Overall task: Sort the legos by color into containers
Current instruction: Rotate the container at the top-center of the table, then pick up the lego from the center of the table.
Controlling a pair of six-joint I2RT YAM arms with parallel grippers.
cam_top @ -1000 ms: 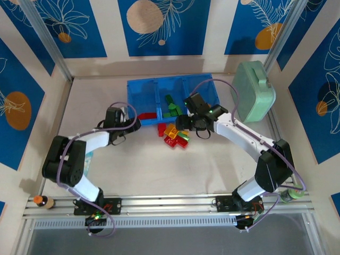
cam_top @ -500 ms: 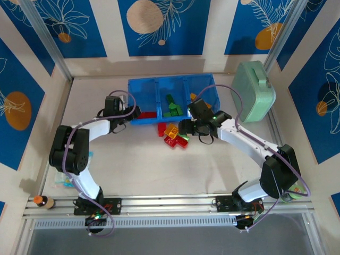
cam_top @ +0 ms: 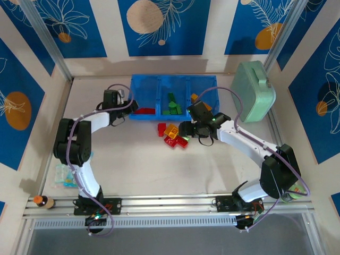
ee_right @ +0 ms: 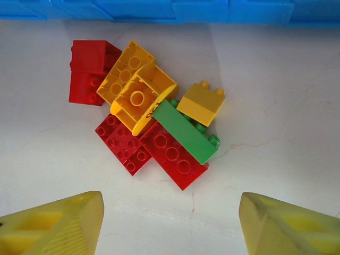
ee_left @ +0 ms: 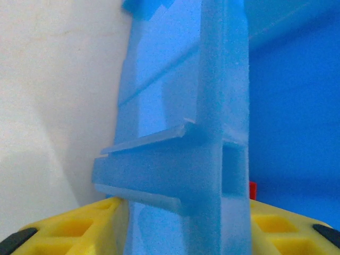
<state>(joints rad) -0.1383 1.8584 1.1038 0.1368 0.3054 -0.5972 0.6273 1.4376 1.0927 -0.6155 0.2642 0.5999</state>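
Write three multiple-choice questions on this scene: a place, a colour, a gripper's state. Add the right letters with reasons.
1. Where is the loose lego pile?
A. in the mint case
B. on the table before the tray
C. in the left compartment

2. Which colour are the bricks in the middle compartment?
A. green
B. red
C. yellow

3. How is the right gripper?
A. shut on a brick
B. shut on the tray
C. open by the pile

1 B: it lies outside the tray. 2 A: they are green. 3 C: its fingertips stand apart.
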